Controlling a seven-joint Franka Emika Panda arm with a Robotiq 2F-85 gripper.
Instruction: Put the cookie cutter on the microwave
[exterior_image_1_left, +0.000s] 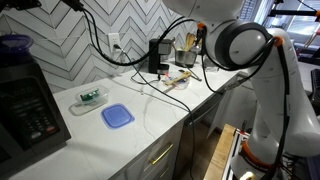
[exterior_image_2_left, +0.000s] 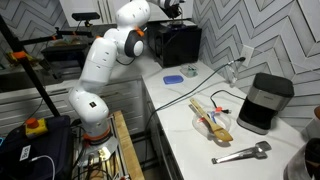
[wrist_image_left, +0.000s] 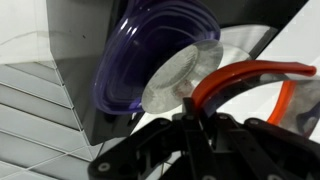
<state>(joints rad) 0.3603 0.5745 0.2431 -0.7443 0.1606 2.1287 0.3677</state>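
Right now you have the cookie cutter in the gripper. In the wrist view, the jaws are closed on the near edge of its red ring, and the rest of the ring arcs out to the right. Just beside it on the left is a purple bowl, with a clear round disc across its mouth, touching or nearly touching the cutter's rim. In an exterior view, your gripper is up over the top of the microwave, and the cutter itself is too small to pick out there. That purple bowl stands on top of the microwave. A flat blue lid lies on the white counter nearby, well below your hand.
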